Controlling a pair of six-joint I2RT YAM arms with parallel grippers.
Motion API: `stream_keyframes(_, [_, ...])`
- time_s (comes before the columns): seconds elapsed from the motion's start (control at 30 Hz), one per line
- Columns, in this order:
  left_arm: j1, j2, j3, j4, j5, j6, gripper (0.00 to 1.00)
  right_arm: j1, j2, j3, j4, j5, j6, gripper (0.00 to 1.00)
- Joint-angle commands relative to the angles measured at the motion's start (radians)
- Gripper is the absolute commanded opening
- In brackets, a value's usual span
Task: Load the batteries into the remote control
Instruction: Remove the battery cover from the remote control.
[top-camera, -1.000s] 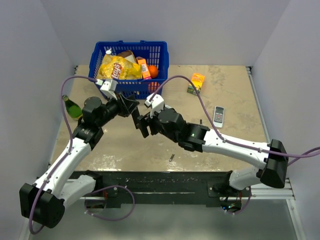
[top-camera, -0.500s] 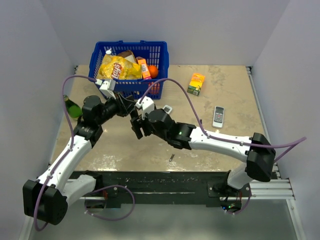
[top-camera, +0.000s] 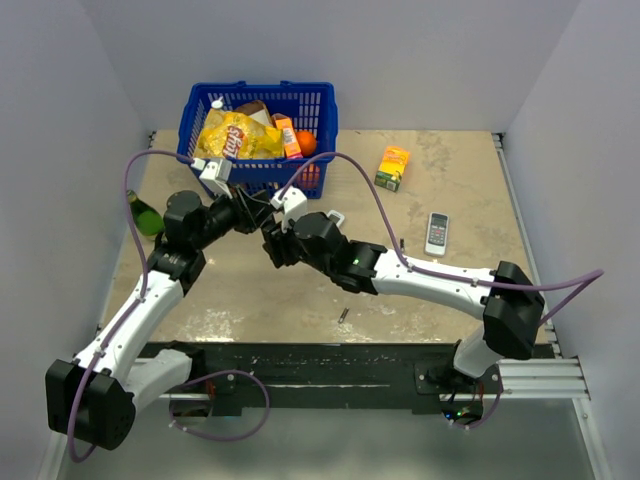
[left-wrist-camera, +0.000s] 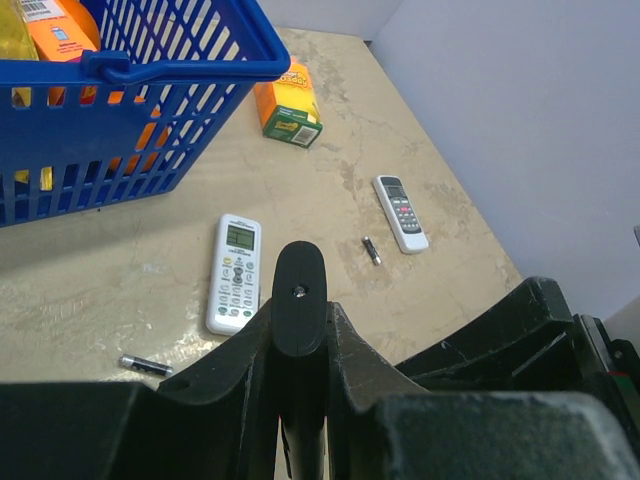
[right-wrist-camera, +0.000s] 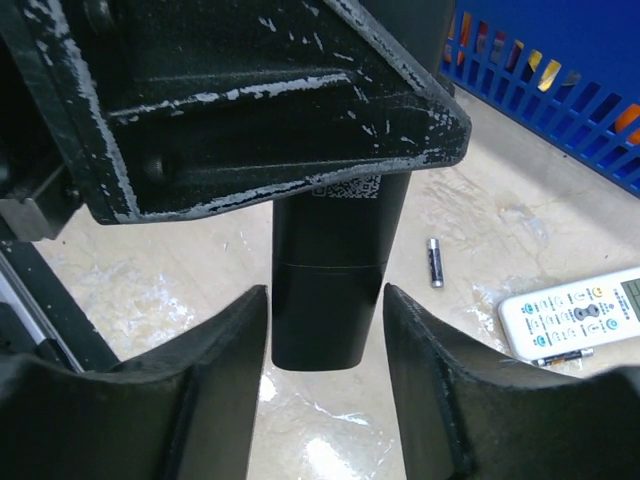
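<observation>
Left gripper (left-wrist-camera: 299, 326) is clamped on the remote control (left-wrist-camera: 299, 278), held aloft before the basket (left-wrist-camera: 185, 68), while the right gripper (right-wrist-camera: 325, 300) brackets its lower end, contact indeterminable; judged step: opening the battery compartment, requiring a square pinch against a steady counter-hold, the batteries (left-wrist-camera: 146, 365) lying unloaded on the table (left-wrist-camera: 330, 190).

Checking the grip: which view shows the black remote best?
Right wrist: the remote control fills the centre, its lower end inside the right pincer. Left wrist shows only its rounded tip clamped in the left pincer; top external mostly hides it between both pincers.
</observation>
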Motion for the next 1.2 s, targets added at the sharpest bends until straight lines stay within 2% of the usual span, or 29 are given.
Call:
stream_keyframes(0.0, [0.009, -0.010, -0.007, 0.052, 0.020, -0.009, 0.00, -0.004, 0.004, 0.033, 0.049, -0.029, 0.015, 0.51])
stream_keyframes(0.3, [0.011, -0.008, -0.012, 0.064, 0.029, -0.012, 0.00, -0.004, 0.020, 0.025, 0.049, -0.046, 0.025, 0.50])
stream_keyframes(0.47, [0.011, -0.008, -0.013, 0.066, 0.029, -0.014, 0.00, -0.004, 0.027, 0.027, 0.050, -0.041, 0.025, 0.55])
stream_keyframes(0.6, [0.013, -0.010, -0.013, 0.066, 0.029, -0.011, 0.00, -0.004, 0.027, 0.025, 0.050, -0.046, 0.021, 0.49])
stream_keyframes(0.73, [0.016, -0.010, -0.013, 0.061, 0.020, -0.011, 0.00, -0.004, 0.023, 0.016, 0.049, -0.050, 0.023, 0.33])
stream_keyframes(0.9, [0.026, -0.025, -0.010, 0.048, -0.017, 0.000, 0.00, -0.003, 0.009, -0.042, 0.039, -0.059, 0.032, 0.23])
stream_keyframes(1.17, [0.082, -0.065, -0.015, 0.017, -0.112, 0.000, 0.00, 0.028, 0.012, -0.149, -0.026, -0.093, 0.041, 0.23])
